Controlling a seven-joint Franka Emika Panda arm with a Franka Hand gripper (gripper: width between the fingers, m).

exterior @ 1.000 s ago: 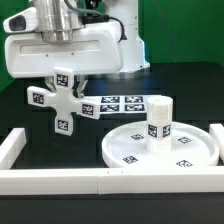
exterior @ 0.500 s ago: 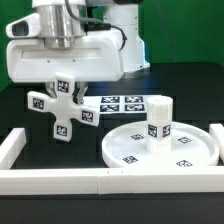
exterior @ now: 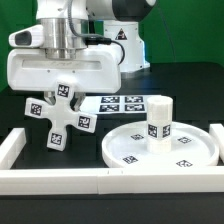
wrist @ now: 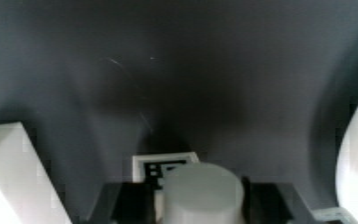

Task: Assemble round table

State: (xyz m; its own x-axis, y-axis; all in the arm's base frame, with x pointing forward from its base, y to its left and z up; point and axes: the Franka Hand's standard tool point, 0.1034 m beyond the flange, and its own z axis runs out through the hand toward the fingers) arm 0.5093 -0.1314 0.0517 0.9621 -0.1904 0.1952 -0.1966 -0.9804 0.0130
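Tool [exterior: 63,92] clamped on cross-shaped base [exterior: 58,120], now lower and more tilted than before (leg [exterior: 160,118] upright on disc [exterior: 120,143])

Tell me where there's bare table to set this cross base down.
The best room is the black table at the exterior view's left. It is bordered by the border rail, the marker board and the round disc, beneath the cross-shaped base held in the gripper. The exterior view's right is crowded: the disc, with the leg on it, fills it.
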